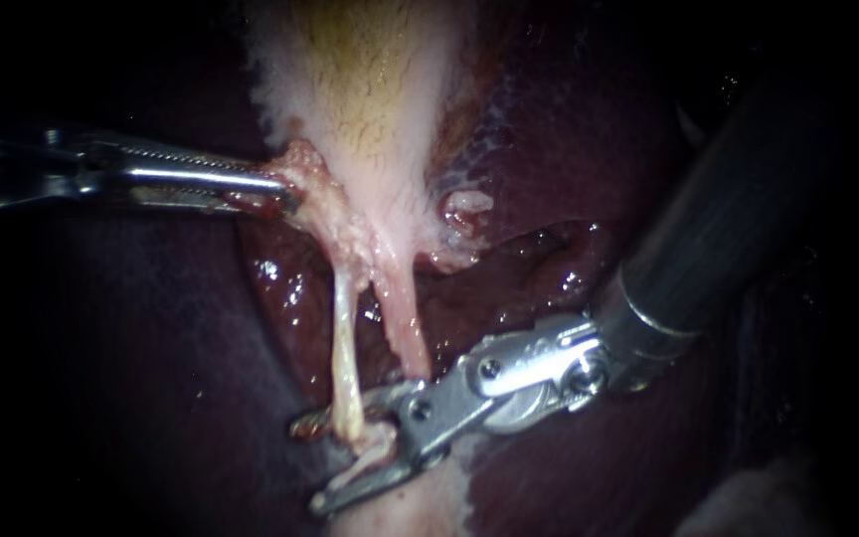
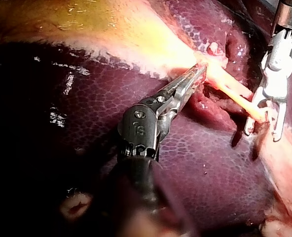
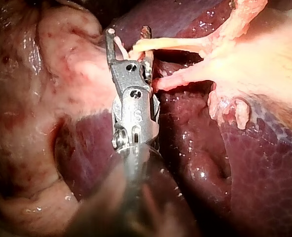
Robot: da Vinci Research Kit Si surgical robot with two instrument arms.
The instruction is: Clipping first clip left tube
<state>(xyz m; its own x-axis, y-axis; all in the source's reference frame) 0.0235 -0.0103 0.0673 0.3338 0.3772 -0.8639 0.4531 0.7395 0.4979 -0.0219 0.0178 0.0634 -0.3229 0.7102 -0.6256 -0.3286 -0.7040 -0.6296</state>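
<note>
The pale gallbladder [image 1: 370, 89] hangs down the middle, with dark liver [image 1: 151, 328] around it. My left instrument [image 1: 288, 194] is shut on the fleshy tissue at the gallbladder's neck, holding it to the left. Two tubes run down from the neck: the thin yellowish left tube [image 1: 347, 348] and the pink right tube [image 1: 405, 328]. My right instrument [image 1: 307, 464] has its jaws open, one on each side of the left tube's lower end. The right wrist view shows that tube [image 3: 170, 45] passing between the jaws [image 3: 127, 32]. No clip is visible on either tube.
Wet red liver bed [image 1: 290, 288] lies behind the tubes. A small pale nub of tissue [image 1: 467, 207] sits right of the gallbladder neck. Pale fatty tissue [image 3: 47, 74] lies beside the right instrument's shaft. In the left wrist view both instruments [image 2: 201, 71] [image 2: 262, 134] stand close together.
</note>
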